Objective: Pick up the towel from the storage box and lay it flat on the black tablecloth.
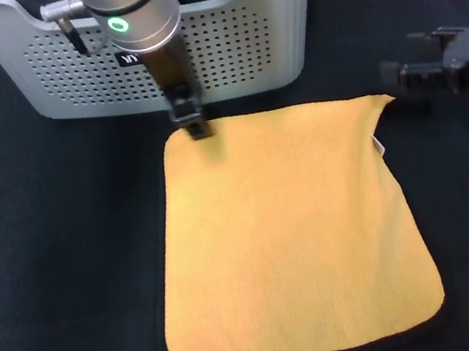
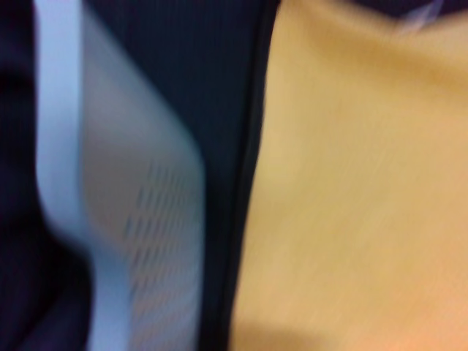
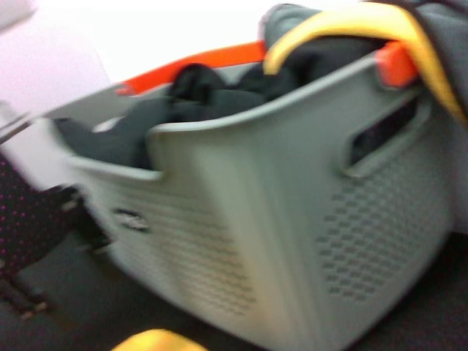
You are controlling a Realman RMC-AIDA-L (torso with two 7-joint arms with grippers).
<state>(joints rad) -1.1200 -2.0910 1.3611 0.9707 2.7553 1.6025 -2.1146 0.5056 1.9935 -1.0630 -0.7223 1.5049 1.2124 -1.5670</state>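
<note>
Towel point(image 1: 289, 234) flat, near edge in view — left gripper point(image 1: 194, 129) state unclear, right gripper point(image 1: 398, 76) apart

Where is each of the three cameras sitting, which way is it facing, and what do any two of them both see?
Head view: high on the robot, looking down at the towel on the black tablecloth; left gripper at the towel's far corner, right gripper off its right.
Left wrist view: close over the towel's edge, no fingers seen.
Right wrist view: low, facing the storage box, no fingers seen.
All share the box.
</note>
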